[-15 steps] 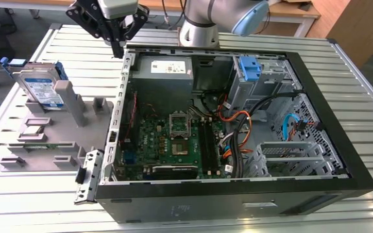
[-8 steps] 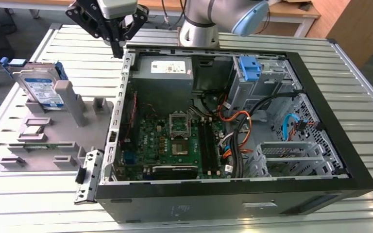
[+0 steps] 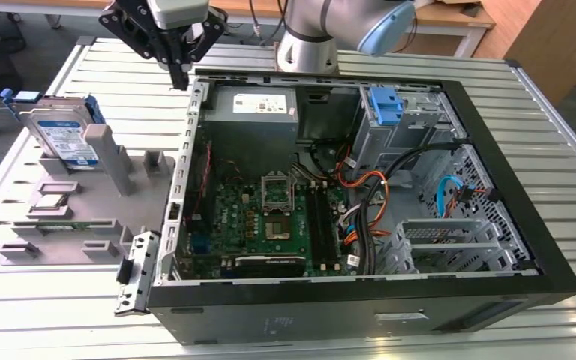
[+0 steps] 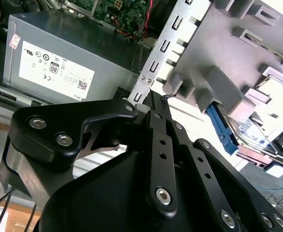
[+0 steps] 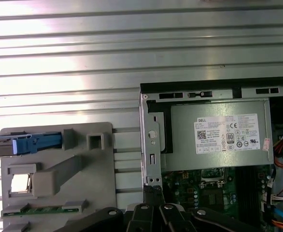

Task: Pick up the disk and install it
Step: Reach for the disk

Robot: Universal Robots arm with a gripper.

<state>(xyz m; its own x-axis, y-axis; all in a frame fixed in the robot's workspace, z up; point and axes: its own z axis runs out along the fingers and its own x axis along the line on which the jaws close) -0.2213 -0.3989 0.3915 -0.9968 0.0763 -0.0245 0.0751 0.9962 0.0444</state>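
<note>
The disk (image 3: 61, 135), a silver drive with a white-and-blue label in a blue carrier, stands on edge in a slot of the grey holder (image 3: 88, 202) at the exterior view's left. It appears edge-on in the first wrist view (image 5: 33, 144) and partly behind the holder in the second wrist view (image 4: 240, 133). My gripper (image 3: 180, 79) hangs shut and empty above the open computer case's back corner, to the right of the disk and apart from it. Its black fingers meet at a point in both wrist views (image 4: 155, 96) (image 5: 152, 191).
The open computer case (image 3: 528, 247) lies on the slatted metal table (image 3: 568, 150). Inside are a grey power supply (image 3: 263, 105), a motherboard (image 3: 268, 217), cables and a blue bracket (image 3: 386, 105) on the drive cage. A loose metal strip (image 3: 136, 271) leans at the case's left wall.
</note>
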